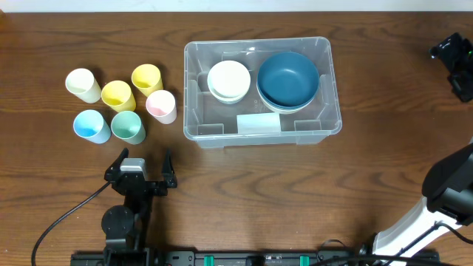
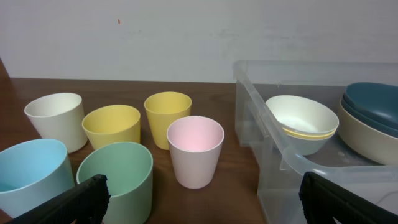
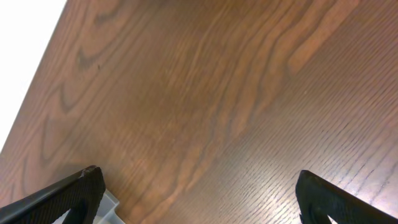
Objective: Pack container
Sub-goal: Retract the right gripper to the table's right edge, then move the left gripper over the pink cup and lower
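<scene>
The container (image 1: 259, 43), a large clear bin, stands mid-table. Inside it sit stacked white bowls (image 1: 228, 80) and stacked blue bowls (image 1: 288, 80). My left gripper (image 1: 140, 166) hangs open near the front edge, just below several cups. In the left wrist view the left gripper (image 2: 202, 199) is empty, with the pink cup (image 2: 196, 149) ahead and the green cup (image 2: 118, 177) by its left finger. The container wall (image 2: 273, 146) is to the right. My right gripper (image 1: 452, 53) hangs open at the far right, away from the container. In the right wrist view the right gripper (image 3: 199, 196) has only bare wood beneath it.
Left of the container stand a cream cup (image 1: 83, 85), two yellow cups (image 1: 117, 94) (image 1: 147, 78), a pink cup (image 1: 161, 106), a blue cup (image 1: 92, 126) and a green cup (image 1: 128, 126). A container corner (image 3: 109, 208) shows beside the right gripper's left finger.
</scene>
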